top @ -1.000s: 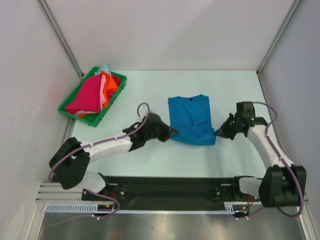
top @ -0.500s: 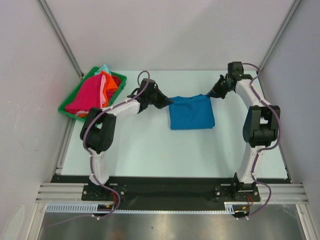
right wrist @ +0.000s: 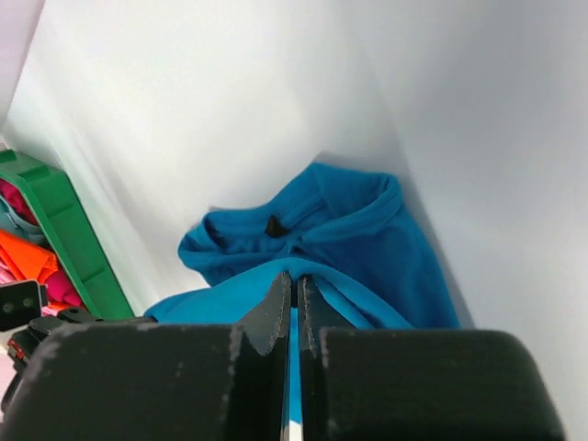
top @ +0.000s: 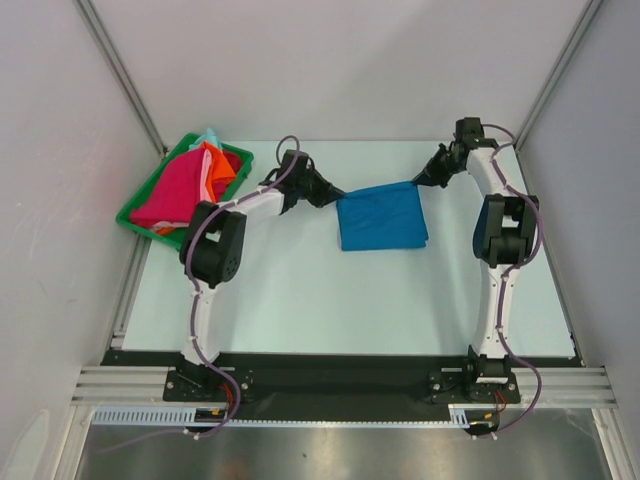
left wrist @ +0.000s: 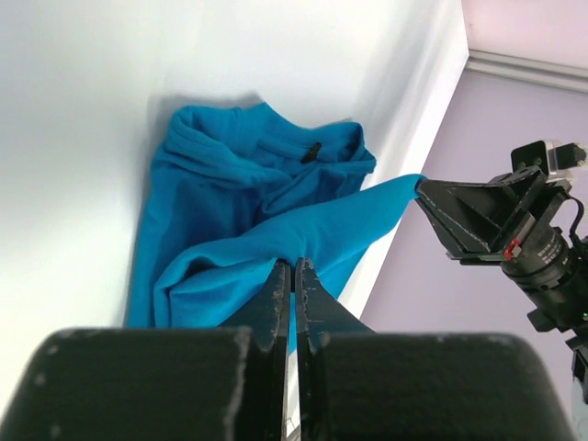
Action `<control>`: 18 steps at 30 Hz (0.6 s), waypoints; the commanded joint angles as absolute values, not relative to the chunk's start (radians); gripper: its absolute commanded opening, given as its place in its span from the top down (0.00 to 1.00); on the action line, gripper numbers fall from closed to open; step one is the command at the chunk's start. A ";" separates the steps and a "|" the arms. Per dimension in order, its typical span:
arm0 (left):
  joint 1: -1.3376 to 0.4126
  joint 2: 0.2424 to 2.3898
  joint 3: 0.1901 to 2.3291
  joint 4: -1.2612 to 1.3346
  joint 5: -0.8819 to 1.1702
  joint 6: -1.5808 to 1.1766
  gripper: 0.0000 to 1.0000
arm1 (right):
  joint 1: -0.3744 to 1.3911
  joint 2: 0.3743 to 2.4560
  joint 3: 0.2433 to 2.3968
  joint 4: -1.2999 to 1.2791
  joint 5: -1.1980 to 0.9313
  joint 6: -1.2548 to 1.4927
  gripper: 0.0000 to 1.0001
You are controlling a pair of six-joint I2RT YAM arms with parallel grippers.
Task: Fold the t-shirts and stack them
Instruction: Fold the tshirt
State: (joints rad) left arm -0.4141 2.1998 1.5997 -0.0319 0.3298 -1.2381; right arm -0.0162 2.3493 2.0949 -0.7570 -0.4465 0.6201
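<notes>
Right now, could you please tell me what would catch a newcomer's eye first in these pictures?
A large bright blue cloth t-shirt lies mid-table, its far edge pinched taut between the left gripper and right gripper. Far left, a green plastic tray holds heaped magenta and orange t-shirts.

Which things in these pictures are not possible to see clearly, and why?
- Top view: the number of shirts in the green tray; the magenta t-shirt covers the others.
- Top view: the lower layers of the blue t-shirt, under its lifted fold.
- Left wrist view: the cloth edge that the left end effector pinches, behind its own black body.
- Right wrist view: most of the tray, cut off by the left edge.
</notes>
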 commanded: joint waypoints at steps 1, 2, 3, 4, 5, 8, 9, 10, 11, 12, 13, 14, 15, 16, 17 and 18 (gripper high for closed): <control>-0.388 2.220 1.664 -0.015 0.351 -1.235 1.00 | -0.029 2.379 2.172 -0.752 -0.497 0.633 1.00; -0.382 2.227 1.672 -0.020 0.356 -1.235 1.00 | -0.029 2.385 2.172 -0.749 -0.503 0.637 1.00; -0.380 2.241 1.681 -0.026 0.360 -1.233 1.00 | -0.029 2.397 2.174 -0.746 -0.506 0.638 1.00; -0.379 2.243 1.686 -0.029 0.359 -1.235 1.00 | -0.029 2.402 2.174 -0.742 -0.514 0.646 1.00; -0.376 2.247 1.686 -0.032 0.353 -1.235 1.00 | -0.029 2.410 2.175 -0.735 -0.518 0.649 1.00; -0.371 2.256 1.700 -0.035 0.347 -1.229 0.97 | -0.029 2.428 2.183 -0.715 -0.532 0.661 0.98; -0.370 2.275 1.713 -0.052 0.348 -1.224 0.93 | -0.031 2.443 2.187 -0.709 -0.534 0.666 0.97; -0.367 2.284 1.750 -0.069 0.345 -1.204 0.91 | -0.032 2.454 2.203 -0.690 -0.540 0.669 0.95; -0.362 2.296 1.776 -0.090 0.339 -1.184 0.86 | -0.034 2.468 2.227 -0.687 -0.545 0.666 0.94; -0.359 2.312 1.808 -0.116 0.330 -1.160 0.81 | -0.047 2.491 2.258 -0.692 -0.552 0.663 0.91; -0.356 2.350 1.906 -0.193 0.322 -1.126 0.70 | -0.058 2.531 2.291 -0.712 -0.555 0.657 0.81; -0.347 2.385 1.981 -0.245 0.322 -1.030 0.67 | -0.070 2.554 2.339 -0.732 -0.554 0.646 0.77; -0.345 2.416 2.071 -0.409 0.310 -0.970 0.60 | -0.101 2.568 2.411 -0.750 -0.554 0.628 0.70; -0.344 2.471 2.249 -0.489 0.279 -0.912 0.56 | -0.115 2.575 2.433 -0.771 -0.574 0.623 0.68; -0.342 2.483 2.313 -0.544 0.276 -0.822 0.54 | -0.126 2.562 2.437 -0.773 -0.583 0.618 0.65; -0.342 2.484 2.350 -0.604 0.264 -0.789 0.52 | -0.141 2.544 2.415 -0.775 -0.581 0.585 0.61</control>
